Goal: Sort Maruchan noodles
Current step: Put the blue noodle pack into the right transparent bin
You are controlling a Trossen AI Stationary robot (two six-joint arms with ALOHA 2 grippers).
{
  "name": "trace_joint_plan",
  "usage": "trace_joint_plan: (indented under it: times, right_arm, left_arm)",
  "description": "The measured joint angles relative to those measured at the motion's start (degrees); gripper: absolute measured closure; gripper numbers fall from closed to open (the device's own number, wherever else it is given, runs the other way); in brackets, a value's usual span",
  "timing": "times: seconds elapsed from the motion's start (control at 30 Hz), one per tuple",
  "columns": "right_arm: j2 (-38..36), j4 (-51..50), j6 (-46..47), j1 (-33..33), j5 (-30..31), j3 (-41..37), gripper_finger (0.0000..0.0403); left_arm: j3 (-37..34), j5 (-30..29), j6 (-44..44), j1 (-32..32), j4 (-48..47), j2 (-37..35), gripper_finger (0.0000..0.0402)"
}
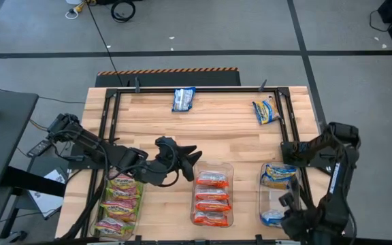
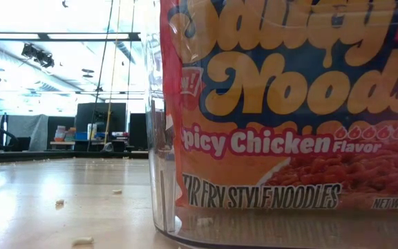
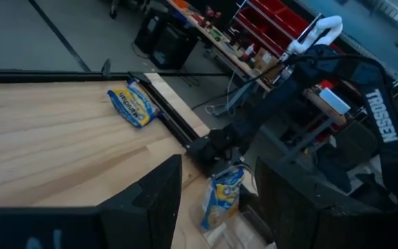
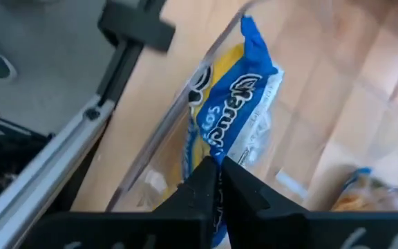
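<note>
low view is filled by an orange-red packet (image 2: 289,104) pressed against a clear bin wall (image 2: 159,173); i read "spicy chicken flavor" and "stir fry style noodles" on it. from above i count three clear rectangular bins along the near edge of the wooden counter (image 1: 209,122): green-yellow packets (image 1: 121,201) near the left corner, orange-red packets (image 1: 211,199) in the middle, blue-and-yellow packets (image 1: 278,175) towards the right. two crinkly blue-and-yellow packets lie loose by the far edge, one near its middle (image 1: 183,99), one near the right corner (image 1: 267,110). "trossen" reads on the right arm (image 3: 382,117). left tool (image 1: 189,158) hovers over mid-counter, fingers apart, holding nothing. right tool (image 4: 216,181) pinches a blue-and-yellow packet (image 4: 230,128) over the right bin.
</note>
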Motion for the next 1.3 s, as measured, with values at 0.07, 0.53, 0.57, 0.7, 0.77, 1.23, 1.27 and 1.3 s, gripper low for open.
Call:
trace_joint_plan:
  times: [0.07,0.53,0.57,0.7,0.77,1.23,1.27,1.3]
  right_arm:
    - [1.5,0.0,1.1,0.0,-1.8,0.0,0.0372]
    - [-6.3,-7.7,9.5,-9.6,-11.3,7.1,0.0283]
    - [-7.7,-9.9,10.8,-11.8,-11.0,8.1,0.0274]
    - [-12.8,-20.2,18.1,-24.1,-3.8,9.3,0.0242]
    - [-14.7,-23.3,19.3,-32.4,1.2,8.5,0.0234]
    - [-5.1,-20.7,1.1,-88.4,16.2,-5.4,0.0244]
    - [-4.1,-19.3,-0.6,-91.1,16.1,-6.3,0.0245]
    - [-3.1,-17.1,-2.5,-93.3,15.8,-7.1,0.0245]
  left_arm:
    - [0.0,0.0,0.2,0.0,0.0,0.0,0.0214]
    - [0.0,0.7,11.4,0.0,-0.2,-0.4,0.0214]
    - [0.0,1.8,11.8,0.0,-0.2,-0.9,0.0214]
    - [0.0,9.2,15.1,1.2,0.0,-4.0,0.0214]
    - [0.0,11.9,16.9,2.0,-0.1,-5.7,0.0214]
    - [0.0,17.6,18.8,3.4,-12.3,-13.9,0.0214]
    - [0.0,17.6,17.8,3.4,-15.4,-14.3,0.0214]
    - [0.0,17.6,17.1,3.4,-18.2,-14.7,0.0214]
